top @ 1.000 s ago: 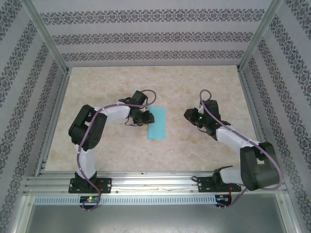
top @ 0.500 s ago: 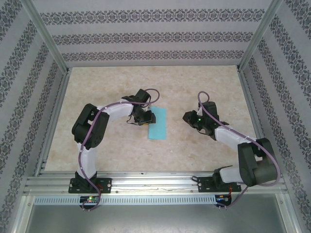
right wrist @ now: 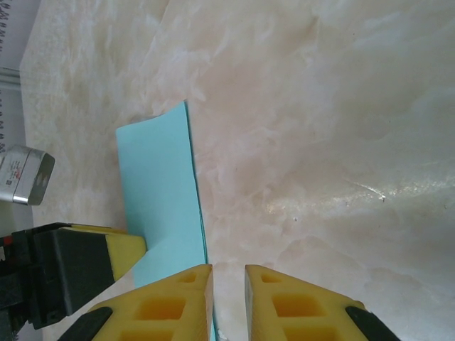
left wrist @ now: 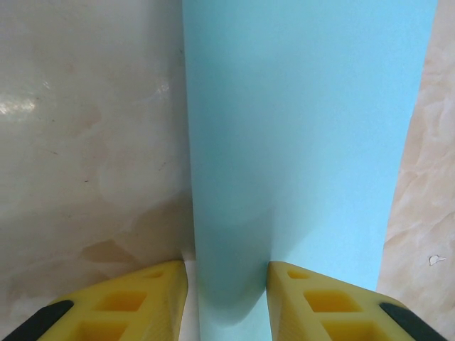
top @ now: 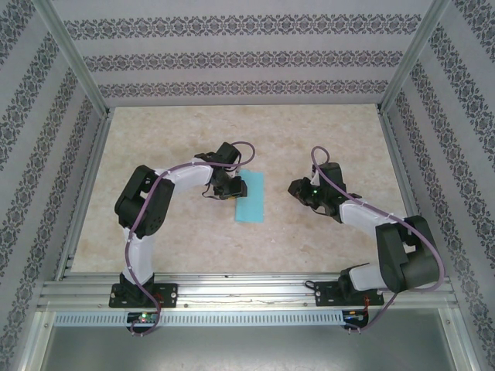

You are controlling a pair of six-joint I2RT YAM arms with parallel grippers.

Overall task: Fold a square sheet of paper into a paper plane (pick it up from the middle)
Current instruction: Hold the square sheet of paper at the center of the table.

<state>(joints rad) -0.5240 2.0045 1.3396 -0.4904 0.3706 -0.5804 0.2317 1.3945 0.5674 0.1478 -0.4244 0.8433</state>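
Observation:
The square sheet of paper (top: 250, 197) lies flat on the table as a narrow turquoise rectangle, its long sides running away from the arms. My left gripper (top: 234, 188) sits low at its left long edge. In the left wrist view the paper (left wrist: 306, 142) runs up between the yellow fingers (left wrist: 142, 298), and the left gripper (left wrist: 227, 266) stands open astride that edge. My right gripper (top: 297, 188) hovers over bare table right of the paper. In the right wrist view the right gripper (right wrist: 227, 268) shows a narrow gap with nothing in it, beside the paper's (right wrist: 158, 185) right edge.
The marbled table (top: 309, 131) is ringed by an aluminium frame and patterned walls. A metal rail (top: 247, 292) with both arm bases runs along the near edge. The left gripper's finger (right wrist: 106, 252) rests on the paper's far side in the right wrist view.
My right gripper has come down a little, still right of the paper's right edge. The left gripper has stayed at the paper's left edge. The paper has not moved.

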